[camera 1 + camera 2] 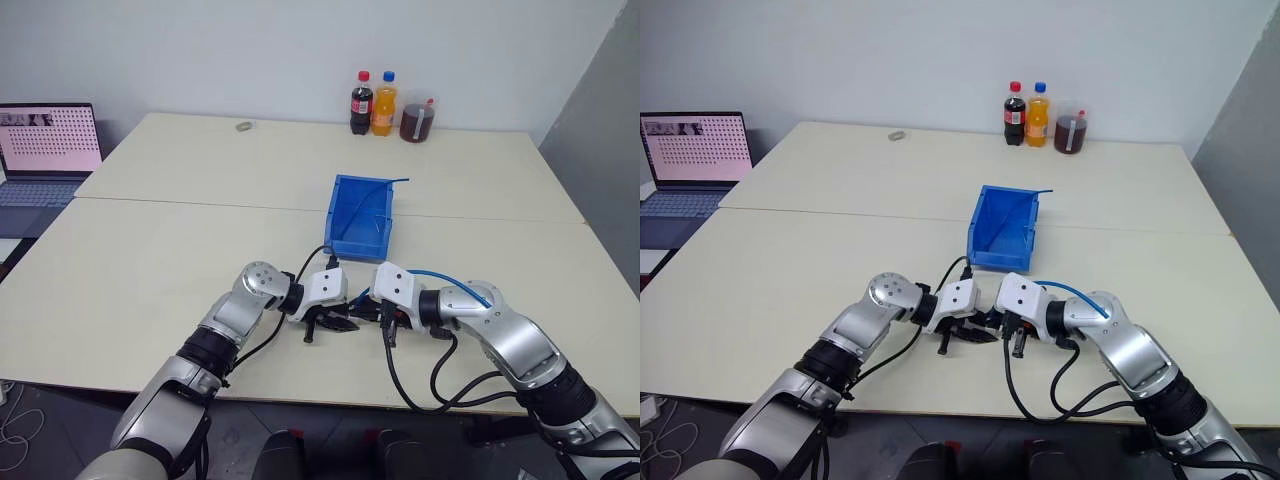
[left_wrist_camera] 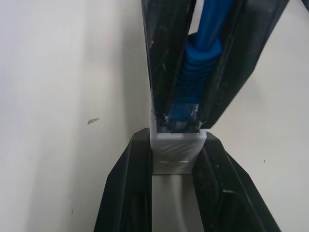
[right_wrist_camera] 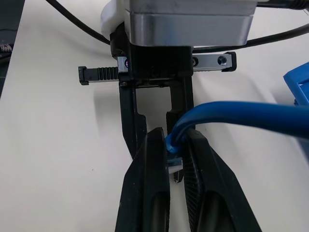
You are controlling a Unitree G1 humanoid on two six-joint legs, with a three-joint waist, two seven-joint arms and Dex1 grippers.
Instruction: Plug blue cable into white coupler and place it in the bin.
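Low over the table's front middle, my two grippers meet tip to tip. The left gripper (image 2: 176, 136) is shut on the white coupler (image 2: 176, 153). Facing it, the right gripper (image 3: 175, 136) is shut on the boot of the blue cable (image 3: 241, 113) just behind its plug. In the left wrist view the clear plug (image 2: 182, 118) sits at the coupler's mouth; how deep it is seated I cannot tell. The cable (image 1: 452, 277) arcs back over my right wrist. Just beyond the grippers stands the blue bin (image 1: 345, 215), its low lip toward me.
At the table's far edge stand a cola bottle (image 1: 361, 103), an orange bottle (image 1: 384, 108) and a jar of dark liquid (image 1: 417, 122). An open laptop (image 1: 45, 150) is at the far left. A seam (image 1: 200, 203) crosses the tabletop.
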